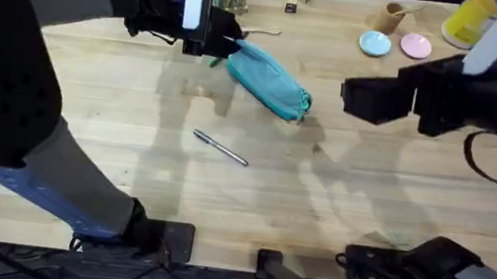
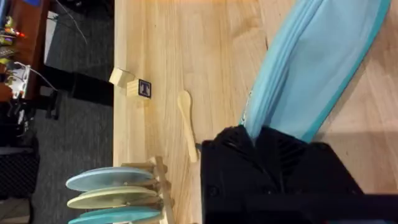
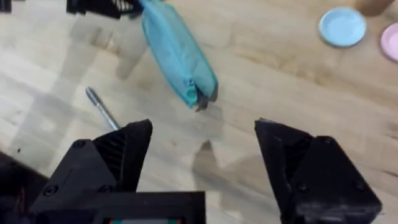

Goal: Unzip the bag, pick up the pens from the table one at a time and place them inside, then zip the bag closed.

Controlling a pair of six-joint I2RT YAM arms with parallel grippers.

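Two arms reach over the surface (image 1: 140,99) in the overhead view; the left tool (image 1: 211,43) sits at the far end of the bag (image 1: 269,81), touching it, and a sliver of green shows just beside its tip; the bag lies aslant near mid-surface, its other end toward the right tool (image 1: 351,100), which hangs near that end but apart from it; a silver pen (image 1: 220,148) lies alone on the wood nearer the bases, apart from the bag; two small plates (image 1: 395,45), one blue and one pink, rest at the far right.

From the left wrist, the black fingers (image 2: 273,149) close on the bag's (image 2: 317,62) end beside its zipper line; a wooden spoon (image 2: 186,124) and two small blocks (image 2: 132,83) lie on the surface (image 2: 205,50) beyond; a rack of plates (image 2: 115,193) stands at its edge.

From the right wrist, the two fingers (image 3: 112,155) stand wide apart with nothing between them; the bag (image 3: 177,53) lies beyond them, its near end puckered, the pen (image 3: 102,107) off to one side of it; the blue plate (image 3: 342,26) sits well away.
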